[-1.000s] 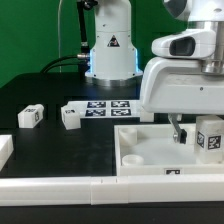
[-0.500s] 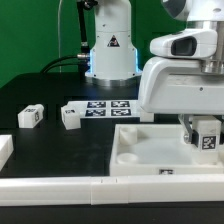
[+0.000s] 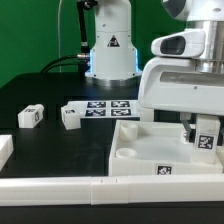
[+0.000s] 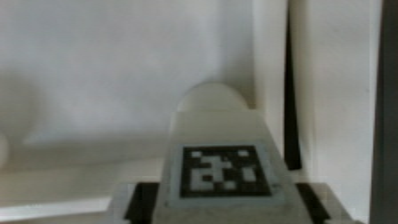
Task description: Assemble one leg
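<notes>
My gripper [image 3: 203, 128] is shut on the leg [image 3: 207, 137], a small white block with a black-and-white tag facing the camera. It holds the leg inside the near right corner of the large white tray [image 3: 132, 158], low against the tray's floor. In the wrist view the leg [image 4: 222, 130] fills the middle, its tag near the fingers, and my gripper [image 4: 228, 205] clamps it from both sides with dark fingers [image 4: 146, 200]. The tray's floor and rim lie behind it. Two more legs [image 3: 30, 116] [image 3: 72, 116] lie loose on the black table at the exterior view's left.
The marker board [image 3: 108, 106] lies at the middle back, before the robot base. A long white bar [image 3: 60, 186] runs along the front edge. Another white piece [image 3: 5, 150] sits at the far left.
The gripper with the leg has turned slightly in place. The tray has slid a little toward the exterior view's left, its front tag moving left.
</notes>
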Tool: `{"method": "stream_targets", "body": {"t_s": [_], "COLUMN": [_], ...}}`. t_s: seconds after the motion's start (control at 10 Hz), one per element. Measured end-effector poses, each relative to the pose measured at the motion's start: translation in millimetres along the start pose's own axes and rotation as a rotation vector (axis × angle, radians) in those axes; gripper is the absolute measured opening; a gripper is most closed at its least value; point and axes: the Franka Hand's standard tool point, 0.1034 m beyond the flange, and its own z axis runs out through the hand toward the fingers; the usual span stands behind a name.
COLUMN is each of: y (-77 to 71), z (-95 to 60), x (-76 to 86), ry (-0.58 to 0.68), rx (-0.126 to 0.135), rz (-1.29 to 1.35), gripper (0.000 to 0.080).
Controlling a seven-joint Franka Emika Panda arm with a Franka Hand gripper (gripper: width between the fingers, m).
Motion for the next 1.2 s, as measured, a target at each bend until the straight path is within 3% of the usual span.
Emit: {"method": "stream_targets", "body": {"t_s": [0.2, 0.5, 0.7, 0.8, 0.9, 1.0, 1.1, 1.2], "y": [12.4, 43.2, 54.5, 54.2, 54.1, 54.2, 54.2, 54.2], "z": [1.2, 1.7, 1.2, 1.5, 1.6, 1.6, 1.6, 1.7], "x": [0.1, -3.1, -6.0, -6.1, -6.2, -6.2, -6.2, -6.2], "ry": [0.015, 0.033, 0.040, 0.040, 0.039, 0.039, 0.039, 0.039], "rx": [-0.032, -0.117, -0.156, -0.156, -0.156, -0.156, -0.156, -0.156], "rz": [0.284, 0.626, 0.714, 0.703, 0.703, 0.703, 0.703, 0.703], "gripper": [0.0271, 0.0278, 0.0282, 0.0282, 0.0453, 0.0453, 0.0608, 0.0637]}}
